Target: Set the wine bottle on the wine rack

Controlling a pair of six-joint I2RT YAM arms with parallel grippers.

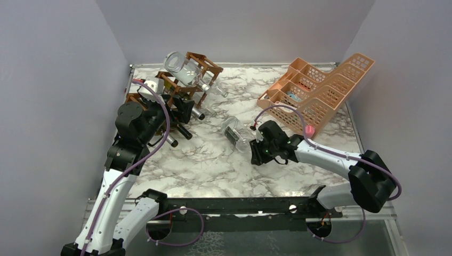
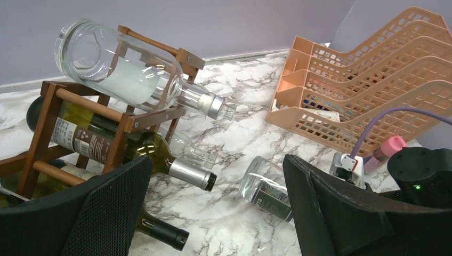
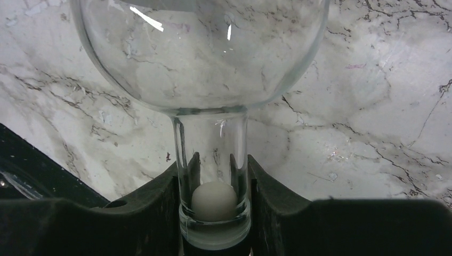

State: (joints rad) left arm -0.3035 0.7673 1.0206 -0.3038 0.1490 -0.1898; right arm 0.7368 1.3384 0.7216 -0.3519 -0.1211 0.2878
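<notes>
Wine bottle [image 1: 235, 132]: clear glass, lying on its side near the middle of the marble table [image 1: 213, 160]. Its base points toward the rack and its neck toward the right arm. It is well apart from the rack.
Neck: a round white stopper [image 3: 214, 200] sits inside the mouth.
Right gripper [image 3: 213, 166]: clamped on the bottle's neck, one black finger pressed to each side.
Wine rack [image 1: 209, 65]: brown wooden lattice at the far left corner of the table.
Rack's top: a large clear bottle [image 2: 125, 74] lies tilted across it, with its capped neck sloping down toward the table's middle.
Rack's cells: a green labelled bottle [image 2: 101, 141] fills a middle cell. A dark bottle [image 2: 160, 230] lies lower, and a second clear bottle [image 2: 187, 151] lies behind. Their necks all jut out toward the held bottle.
Left gripper [image 2: 217, 160]: jaws spread wide and holding nothing, up over the rack's near side.
Peach basket rack [image 1: 341, 80]: perforated plastic, at the far right, near the right arm.
Pink-capped item [image 1: 309, 129]: just beside the basket's near corner; I cannot tell what it is.
</notes>
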